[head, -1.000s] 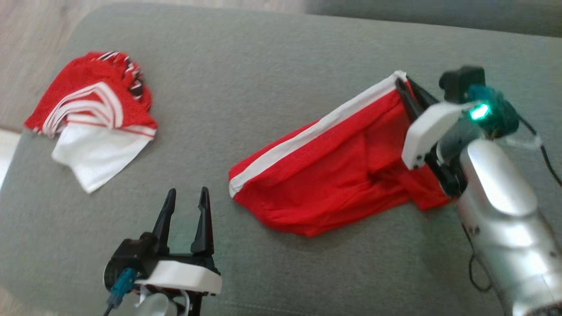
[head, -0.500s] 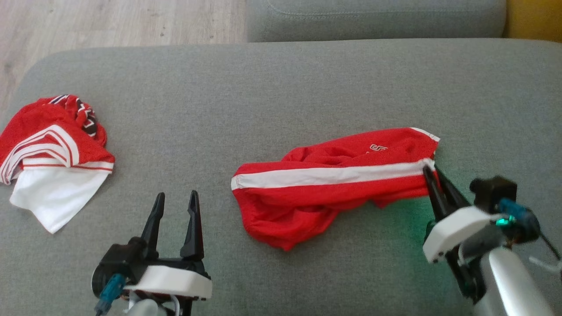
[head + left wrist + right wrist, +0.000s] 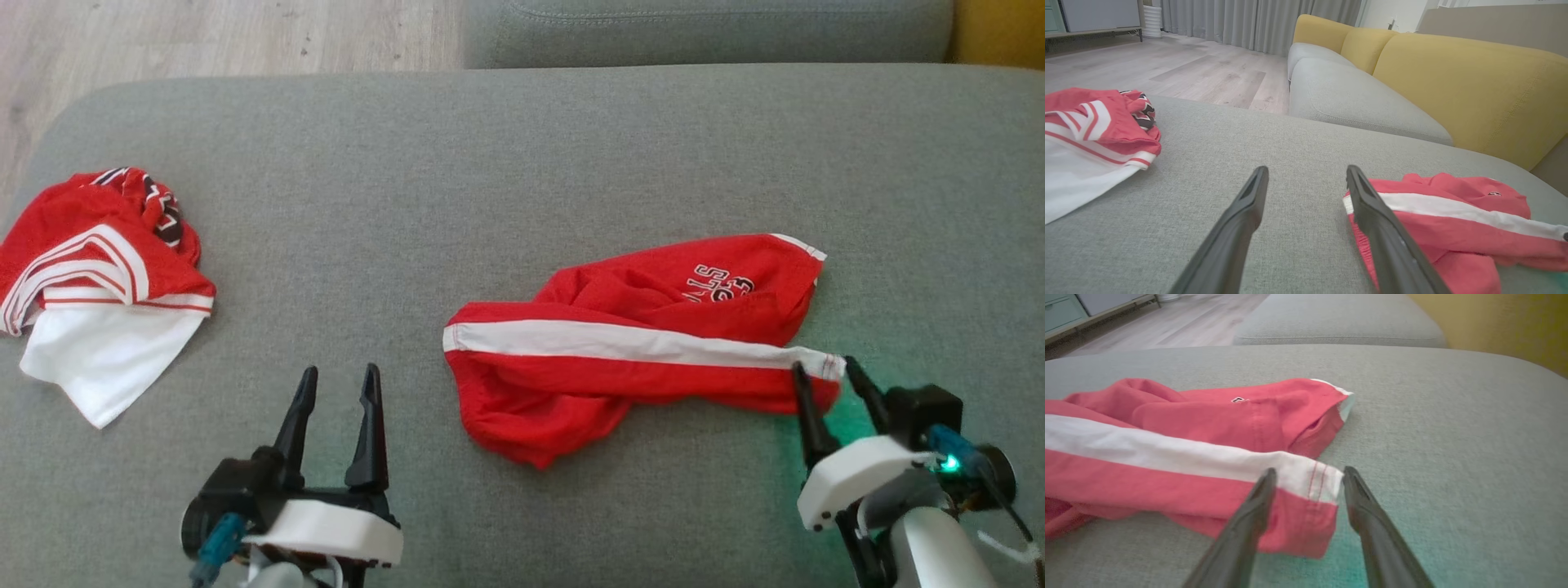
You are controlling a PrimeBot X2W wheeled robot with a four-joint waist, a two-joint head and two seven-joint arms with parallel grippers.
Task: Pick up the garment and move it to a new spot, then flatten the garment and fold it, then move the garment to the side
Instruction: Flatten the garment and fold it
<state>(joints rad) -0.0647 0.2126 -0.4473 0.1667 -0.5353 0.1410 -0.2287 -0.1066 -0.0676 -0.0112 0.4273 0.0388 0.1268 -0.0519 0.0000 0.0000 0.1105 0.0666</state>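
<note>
— While you've got the better angle, what is all this lying on?

— A broad grey woven-fabric cushion, rounded at the corners. Behind it runs pale wood-plank flooring, then a grey sofa seat with a mustard-yellow backrest. There are grey curtains at the far wall.

— And the thing it's meant to fold?

— The red garment with the white side stripe lies rumpled on the cushion's right half, stripe running crosswise. The right gripper sits low at its right end. Its fingers are parted either side of the stripe's hem corner and aren't pinching it. A green glow falls on the cushion there.

— The other arm?

— The left gripper is spread wide and empty, just left of the garment. A crumpled red-and-white striped jersey lies well apart, at the cushion's left edge.
</note>
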